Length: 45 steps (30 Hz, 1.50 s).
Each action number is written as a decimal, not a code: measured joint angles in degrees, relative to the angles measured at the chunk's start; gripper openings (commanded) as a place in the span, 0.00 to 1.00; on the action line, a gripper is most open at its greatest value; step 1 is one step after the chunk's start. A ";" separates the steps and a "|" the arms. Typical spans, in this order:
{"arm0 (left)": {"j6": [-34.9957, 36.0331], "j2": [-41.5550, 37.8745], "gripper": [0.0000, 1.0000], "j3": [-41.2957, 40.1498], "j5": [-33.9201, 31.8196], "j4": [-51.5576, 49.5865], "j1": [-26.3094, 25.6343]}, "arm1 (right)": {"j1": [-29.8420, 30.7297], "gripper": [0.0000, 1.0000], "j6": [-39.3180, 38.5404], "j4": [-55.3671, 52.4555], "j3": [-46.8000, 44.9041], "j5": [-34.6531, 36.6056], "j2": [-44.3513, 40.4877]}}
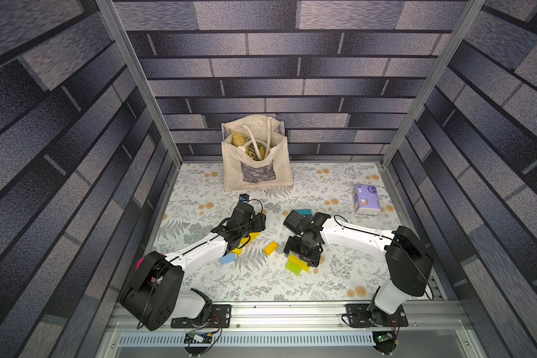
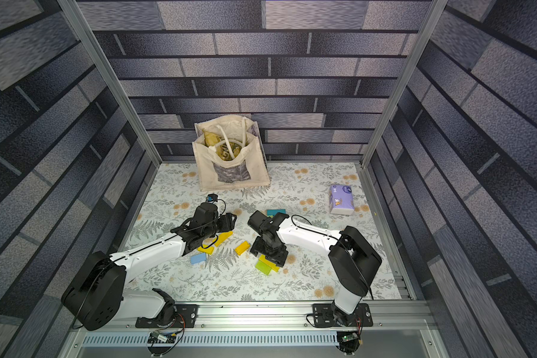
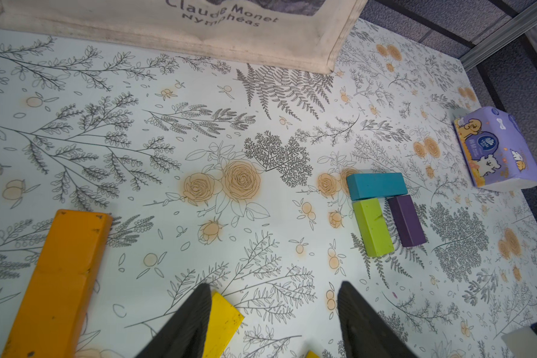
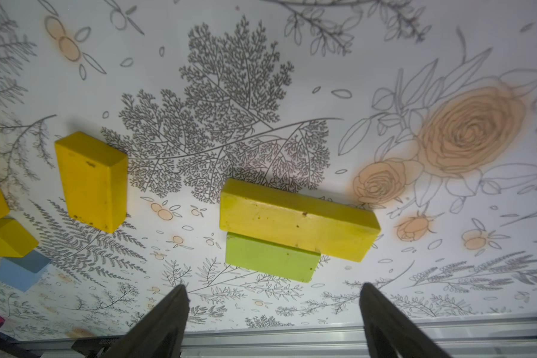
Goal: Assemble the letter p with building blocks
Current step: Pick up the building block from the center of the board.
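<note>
yellow paint covers the long flat block lying against a short lime green block, midway toward the flower-printed table's front edge. our right gripper hovers just above them, spread wide, empty; the left gripper gapes empty too. closing down, we risk pinching both blocks or shoving the lime one askew.

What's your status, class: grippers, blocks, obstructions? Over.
Left gripper open. Right gripper open, near yellow block touching lime block. Teal block, purple block grouped; P unfinished. Tissue pack off aside.
</note>
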 measured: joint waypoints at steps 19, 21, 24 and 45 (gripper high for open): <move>0.00 -11.76 0.68 -6.64 -0.26 -0.09 1.20 | 4.66 0.86 10.05 8.15 -5.31 -0.61 2.47; 0.00 -12.55 0.68 -7.13 -0.26 -0.09 1.40 | 4.74 0.86 10.80 8.28 -5.88 -0.59 2.86; 0.00 -13.73 0.68 -7.87 -0.26 -0.09 1.70 | 4.72 0.84 11.74 8.26 -5.88 -0.59 3.04; -0.02 -13.51 0.68 -8.17 1.09 -0.57 1.86 | 5.77 0.24 6.38 1.84 3.37 7.85 0.37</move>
